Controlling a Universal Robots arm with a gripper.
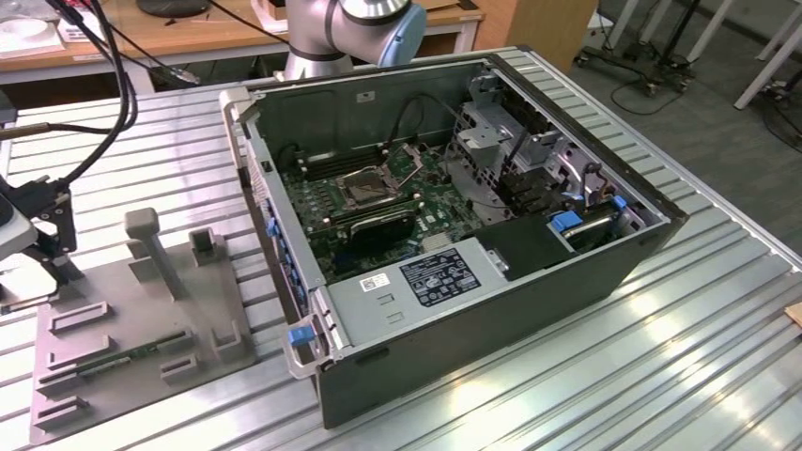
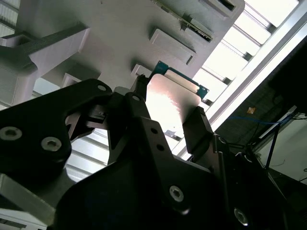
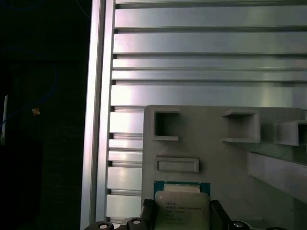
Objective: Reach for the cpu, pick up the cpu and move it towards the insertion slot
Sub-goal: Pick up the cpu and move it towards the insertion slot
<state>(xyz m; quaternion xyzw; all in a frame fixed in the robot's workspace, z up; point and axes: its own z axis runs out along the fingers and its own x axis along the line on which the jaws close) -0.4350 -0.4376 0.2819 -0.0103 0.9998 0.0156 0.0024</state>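
Note:
In both wrist views the cpu (image 2: 173, 101) (image 3: 181, 205), a flat square chip with a pale metal top and a green-blue edge, sits between my gripper's (image 2: 168, 117) (image 3: 181, 215) two black fingers (image 2: 139, 108). The fingers press on its opposite sides. It is over the far left corner of the grey fixture plate (image 3: 211, 153); whether it rests on the plate or hangs just above it, I cannot tell. In the exterior view the gripper (image 1: 32, 240) is at the far left by the plate (image 1: 113, 310). The insertion slot (image 1: 367, 188) lies on the motherboard inside the open computer case, far off to the exterior view's right.
The open case (image 1: 501, 310) has tall walls, a drive cage and cables around the motherboard. A green memory stick (image 1: 126, 357) (image 2: 189, 21) lies on the fixture plate, which also carries upright posts (image 1: 145, 240). The ribbed aluminium table (image 1: 652, 357) runs under everything.

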